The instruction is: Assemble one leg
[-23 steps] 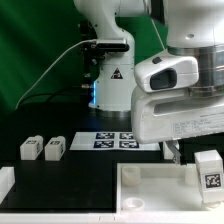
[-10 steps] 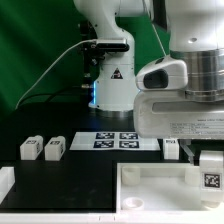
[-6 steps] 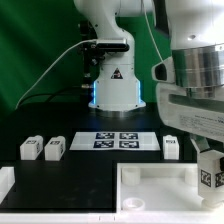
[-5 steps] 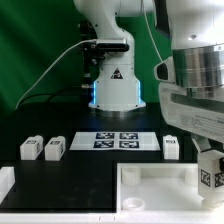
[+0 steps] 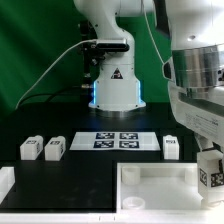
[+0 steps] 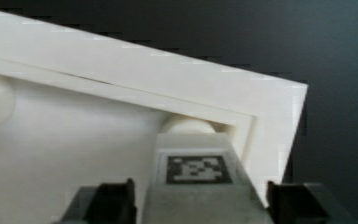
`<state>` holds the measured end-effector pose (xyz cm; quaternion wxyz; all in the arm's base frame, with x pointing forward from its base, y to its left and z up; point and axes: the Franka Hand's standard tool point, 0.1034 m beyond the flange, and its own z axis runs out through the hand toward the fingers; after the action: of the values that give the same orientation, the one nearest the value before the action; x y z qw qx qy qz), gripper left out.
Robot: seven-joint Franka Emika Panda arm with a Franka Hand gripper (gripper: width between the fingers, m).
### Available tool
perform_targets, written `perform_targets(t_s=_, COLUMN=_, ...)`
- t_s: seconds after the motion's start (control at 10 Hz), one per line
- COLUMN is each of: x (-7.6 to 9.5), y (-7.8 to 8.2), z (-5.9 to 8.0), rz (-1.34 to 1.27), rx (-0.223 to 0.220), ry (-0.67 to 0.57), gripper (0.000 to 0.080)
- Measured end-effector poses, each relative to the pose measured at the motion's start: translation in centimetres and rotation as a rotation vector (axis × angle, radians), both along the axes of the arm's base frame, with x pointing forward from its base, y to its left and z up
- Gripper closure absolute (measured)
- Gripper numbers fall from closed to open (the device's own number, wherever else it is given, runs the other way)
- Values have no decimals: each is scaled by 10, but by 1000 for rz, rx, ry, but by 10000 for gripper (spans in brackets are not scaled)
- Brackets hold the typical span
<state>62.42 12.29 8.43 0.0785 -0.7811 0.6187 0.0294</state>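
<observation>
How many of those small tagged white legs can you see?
4. One leg and a second leg sit together at the exterior view's left, a third leg stands beside the marker board, and the fourth leg is held in the gripper above the tray-shaped piece.

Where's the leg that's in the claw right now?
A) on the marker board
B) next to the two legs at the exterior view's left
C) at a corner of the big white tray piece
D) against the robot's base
C: the claw is shut on the leg, and the wrist view shows that leg right at a corner of the tray piece. The exterior view puts it over the same piece.
</observation>
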Motion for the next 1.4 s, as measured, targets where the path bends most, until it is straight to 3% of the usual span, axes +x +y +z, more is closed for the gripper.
perform_targets(t_s=0.1, x=0, y=-1, z=0, rz=138, rx=-12, ry=-19, gripper=213)
perform_targets(t_s=0.2, x=0, y=0, z=0, rz=328, rx=-23, ry=-47, gripper=213)
perform_targets(t_s=0.3, x=1, y=2, z=2, rz=514, rx=-40, ry=-74, gripper=161)
perform_targets(t_s=0.8, x=2, y=1, z=5, rz=1022, rx=-72, ry=-151, gripper=151)
perform_targets(t_s=1.0, x=3, y=-9, z=1, rz=1277, rx=-90, ry=-179, gripper=151)
perform_targets(t_s=1.4, x=7, y=-11, z=1, rz=1299, rx=-81, ry=-174, gripper=151)
